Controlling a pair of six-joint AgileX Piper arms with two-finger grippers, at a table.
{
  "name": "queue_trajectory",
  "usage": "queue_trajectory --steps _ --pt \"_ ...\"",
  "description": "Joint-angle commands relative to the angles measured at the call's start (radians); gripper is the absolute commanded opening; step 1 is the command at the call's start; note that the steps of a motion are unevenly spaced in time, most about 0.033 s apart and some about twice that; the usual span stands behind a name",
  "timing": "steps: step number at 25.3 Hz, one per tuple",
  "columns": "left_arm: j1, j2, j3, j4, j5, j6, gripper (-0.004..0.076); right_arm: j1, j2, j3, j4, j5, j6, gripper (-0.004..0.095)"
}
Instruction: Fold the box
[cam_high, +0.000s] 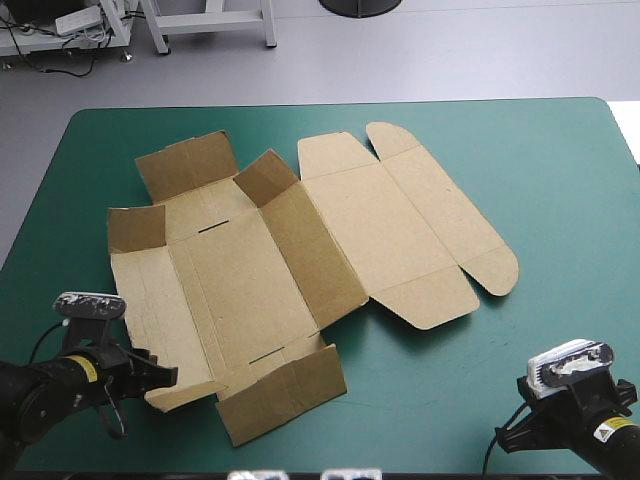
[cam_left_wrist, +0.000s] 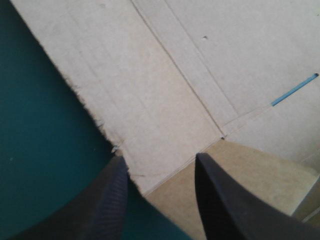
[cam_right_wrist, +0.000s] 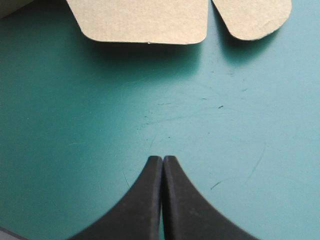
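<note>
Left gripper (cam_left_wrist: 160, 157) is parted and empty, the near-left corner of the unfolded brown cut-cardboard box (cam_high: 260, 270) set between its black fingers (cam_left_wrist: 110, 200); right gripper (cam_right_wrist: 162, 161), closed on nothing, is placed over bare teal-green table cover (cam_right_wrist: 100, 125), lid flaps (cam_right_wrist: 145, 20) ahead; left arm is judged nearer

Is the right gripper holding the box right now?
No: the right gripper is shut with nothing between its fingers, over the bare teal-green cover, and the box lies ahead of it.
</note>
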Motion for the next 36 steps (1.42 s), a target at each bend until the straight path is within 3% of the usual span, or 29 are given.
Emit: queue_trajectory --steps 1,6,9,16,20,28,32,36 --pt "-0.005 -0.094 -0.036 0.133 0.03 -0.138 0.0321 0.02 0.018 -0.031 0.015 -0.058 -0.012 -0.002" --pt "-0.005 -0.174 -0.036 0.12 0.118 -0.2 0.0321 0.02 0.018 -0.031 0.015 -0.05 -0.012 -0.002" --pt "-0.005 -0.191 -0.036 0.076 0.09 -0.169 0.0321 0.047 0.018 -0.031 0.015 -0.05 -0.012 -0.002" --pt "-0.005 -0.101 -0.034 0.316 0.09 -0.158 0.0316 0.05 0.018 -0.031 0.021 -0.054 -0.012 -0.002" --pt "-0.005 -0.044 -0.044 0.397 0.099 -0.162 0.0262 0.05 0.018 -0.031 0.03 -0.054 -0.012 -0.002" --pt "-0.005 0.076 -0.122 -0.089 -0.171 -0.007 0.0247 0.05 0.018 -0.031 0.034 -0.06 -0.012 -0.002" --pt "-0.005 0.176 -0.131 -0.384 -0.227 0.157 0.0246 0.05 0.018 -0.031 0.034 -0.064 -0.012 -0.002" --pt "-0.004 0.325 -0.146 -0.375 -0.23 0.202 0.0246 0.05 0.018 -0.031 0.04 -0.064 -0.012 -0.002"
